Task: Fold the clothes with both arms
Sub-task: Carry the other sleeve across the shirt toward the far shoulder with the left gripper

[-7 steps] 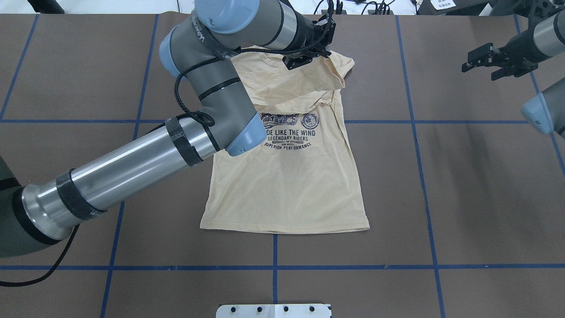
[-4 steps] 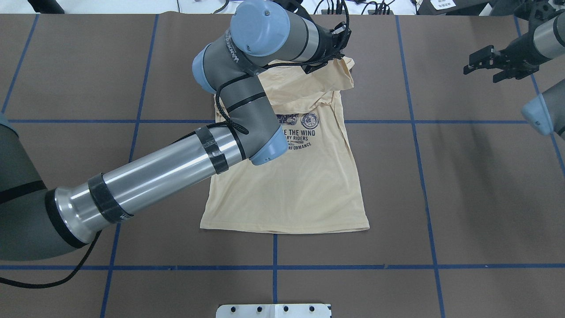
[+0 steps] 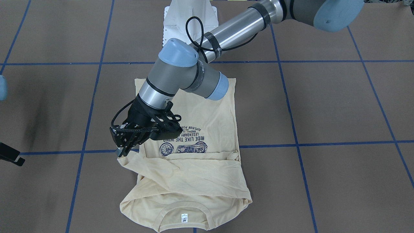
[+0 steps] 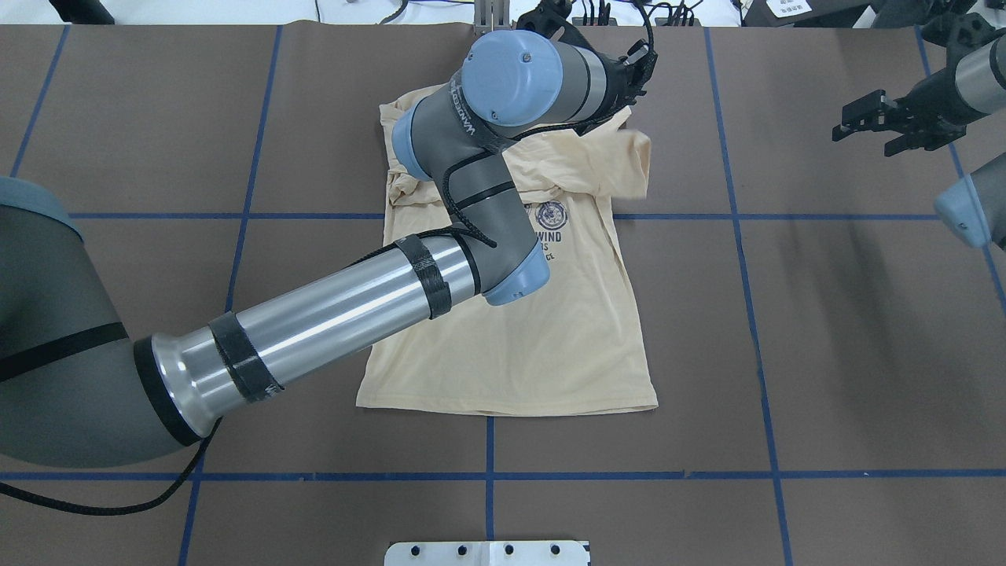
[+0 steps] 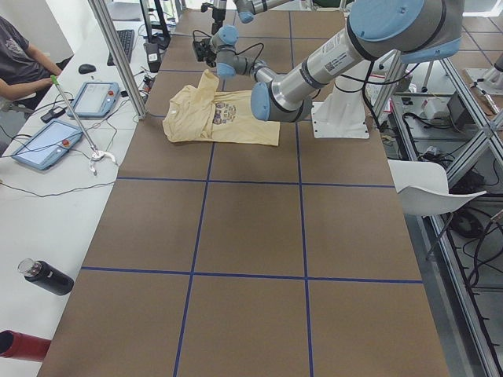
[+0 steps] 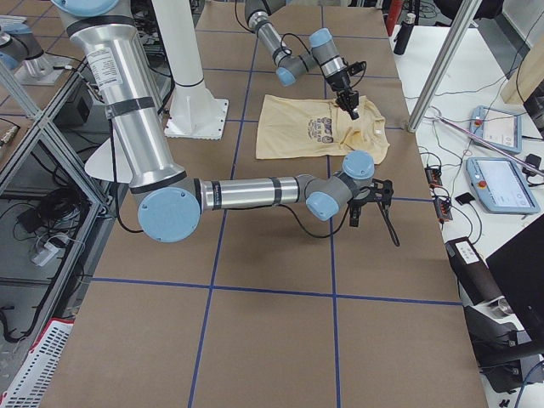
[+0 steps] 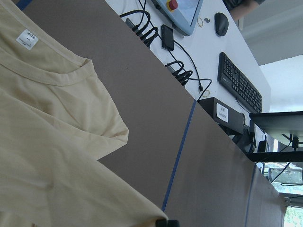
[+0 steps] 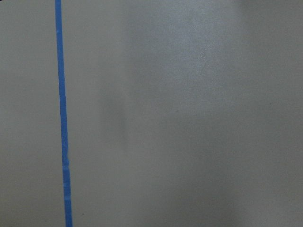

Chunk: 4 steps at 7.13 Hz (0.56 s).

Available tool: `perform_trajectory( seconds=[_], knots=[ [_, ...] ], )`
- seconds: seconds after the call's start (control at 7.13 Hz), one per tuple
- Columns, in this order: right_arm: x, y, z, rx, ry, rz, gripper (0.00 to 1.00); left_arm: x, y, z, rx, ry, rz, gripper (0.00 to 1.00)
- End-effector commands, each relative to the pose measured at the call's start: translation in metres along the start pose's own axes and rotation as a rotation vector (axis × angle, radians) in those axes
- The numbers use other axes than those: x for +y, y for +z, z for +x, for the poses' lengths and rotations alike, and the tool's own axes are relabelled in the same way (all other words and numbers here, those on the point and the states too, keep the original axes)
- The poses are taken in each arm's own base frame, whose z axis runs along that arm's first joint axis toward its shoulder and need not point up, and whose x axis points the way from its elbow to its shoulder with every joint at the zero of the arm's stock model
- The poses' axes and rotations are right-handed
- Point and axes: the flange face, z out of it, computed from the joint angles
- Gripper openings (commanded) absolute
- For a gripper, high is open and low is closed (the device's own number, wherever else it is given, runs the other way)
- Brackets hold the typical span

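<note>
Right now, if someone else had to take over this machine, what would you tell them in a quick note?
Left claw: shut on a fold of the T-shirt, held up off the table beside the collar end.
Right claw: open, empty, over bare table far to the side.
T-shirt: print up, hem lying flat, fabric folded across above the print.
Done: top part gathered.
Left: folding the body; right claw not yet involved.

1. One shirt (image 4: 550, 354).
2. Two robot arms: left arm (image 4: 314, 330), right arm (image 4: 974, 71).
3. Two grippers: left gripper (image 3: 121, 152), right gripper (image 4: 863, 134).
4. One table (image 4: 864, 314), one white base (image 3: 176, 19).
5. Two tablets: near tablet (image 5: 45, 145), far tablet (image 5: 96, 100).
6. Two bottles: black bottle (image 5: 45, 279), red bottle (image 5: 20, 345).
7. One keyboard (image 7: 239, 82), one mouse (image 7: 220, 23), one chair (image 5: 436, 192), one person (image 5: 20, 55).
</note>
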Motion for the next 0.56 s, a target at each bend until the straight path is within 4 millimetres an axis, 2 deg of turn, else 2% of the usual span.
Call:
perform_trajectory(
  seconds=[0.0,0.14,0.28,0.42],
  knots=[
    [0.006,0.004,0.007,0.008,0.016,-0.008,0.99,-0.007,-0.006,0.007,0.031,0.0,0.001,0.91],
    [0.015,0.006,-0.018,-0.016,0.041,-0.012,0.99,-0.01,-0.012,0.011,0.04,0.016,-0.008,0.9],
    [0.041,0.011,-0.071,-0.062,0.132,-0.014,0.99,-0.022,-0.041,-0.012,0.029,0.023,-0.075,0.89],
    [0.087,0.02,-0.13,-0.093,0.241,0.03,0.99,-0.043,-0.081,-0.054,-0.012,0.085,-0.119,0.89]
  ],
)
